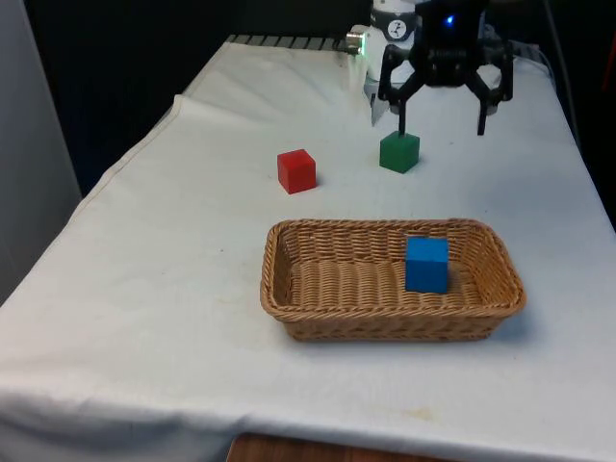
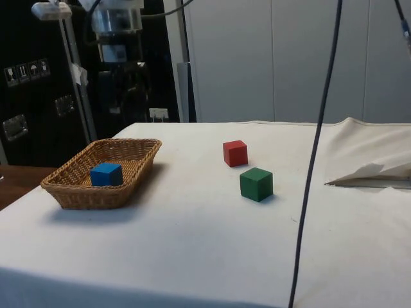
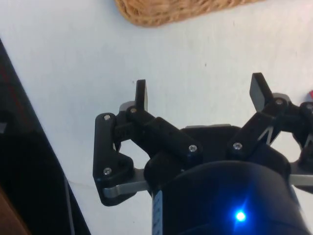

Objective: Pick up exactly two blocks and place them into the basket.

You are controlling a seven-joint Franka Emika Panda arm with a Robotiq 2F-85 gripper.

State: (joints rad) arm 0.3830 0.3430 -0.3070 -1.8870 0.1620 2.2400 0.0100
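Note:
A wicker basket [image 1: 385,323] [image 2: 83,195] stands near the middle of the table with a blue block [image 1: 426,264] [image 2: 106,174] inside it. On the cloth behind the basket sit a green block [image 1: 398,152] [image 2: 256,183] and a red block [image 1: 296,170] [image 2: 235,153], about a block's width apart. My gripper [image 1: 442,128] [image 3: 199,93] hangs open above the cloth, in front of the green block and slightly towards the front view's right. Nothing is between its fingers. From the wrist, the basket's edge [image 3: 171,11] lies beyond the fingertips.
The white cloth is rumpled and folded up at one table edge [image 2: 372,173]. A dark cable [image 2: 314,160] hangs down close to the side camera. The table's side edge drops off at the front view's left [image 1: 135,154].

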